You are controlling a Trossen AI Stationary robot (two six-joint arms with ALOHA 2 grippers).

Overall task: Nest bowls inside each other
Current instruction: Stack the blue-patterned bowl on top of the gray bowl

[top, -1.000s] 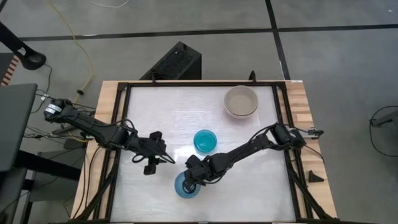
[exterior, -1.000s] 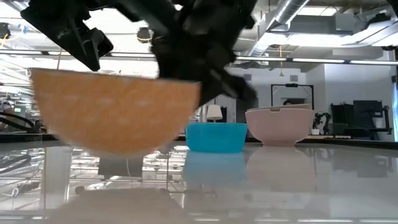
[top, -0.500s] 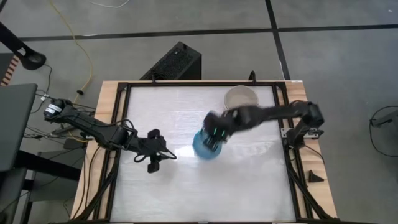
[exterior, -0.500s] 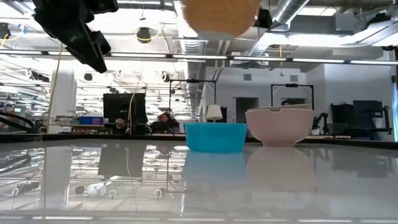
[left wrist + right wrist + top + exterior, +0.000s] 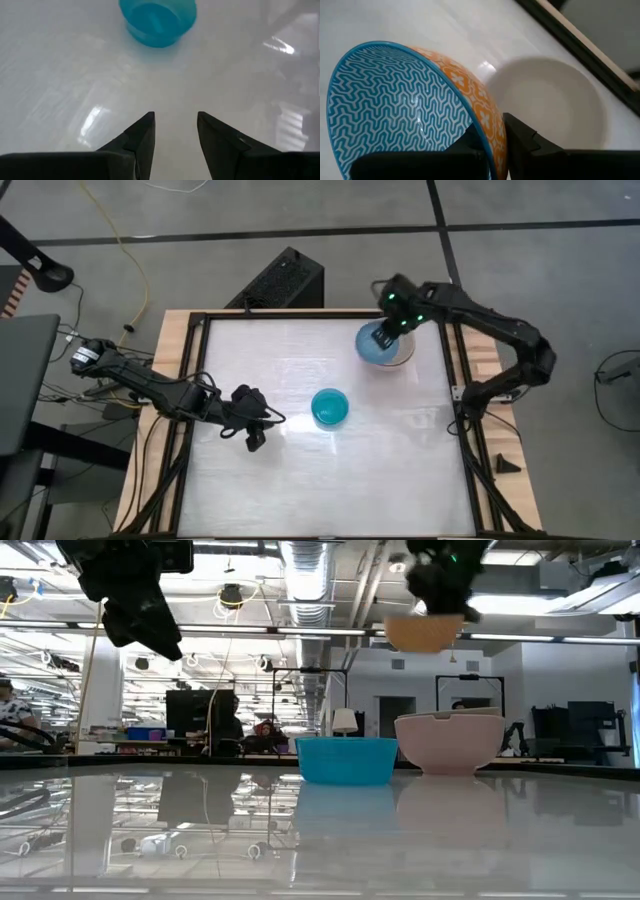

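My right gripper [image 5: 386, 332] is shut on a bowl [image 5: 374, 348] that is blue-patterned inside and orange outside. It hangs in the air [image 5: 423, 633] over a cream bowl [image 5: 406, 352] at the table's far right, which rests on its base [image 5: 448, 743]. A small teal bowl [image 5: 329, 407] stands on its base at mid-table [image 5: 346, 760]. My left gripper [image 5: 256, 430] is open left of the teal bowl, above the table, fingers apart [image 5: 176, 117], nothing between them; the teal bowl [image 5: 157, 20] lies ahead of it. My right gripper pinches the patterned bowl's rim [image 5: 489, 131], one finger [image 5: 470, 142] inside the bowl and one finger [image 5: 522, 140] against the orange outer wall. The fingers come slanting down from above. The bowl is lifted clear and slightly tilted, its opening facing mostly up above the cream bowl [image 5: 555, 107].
A black frame [image 5: 455, 360] borders the white tabletop, with wooden strips outside it. Bare table stretches near and left of the teal bowl. A dark box [image 5: 280, 280] stands on the floor beyond the far edge.
My right gripper has lifted the patterned bowl from near the table's front edge and carried it up and toward the far right, past the teal bowl, until it hangs over the cream bowl. My left gripper has rolled at the wrist in place, staying open.
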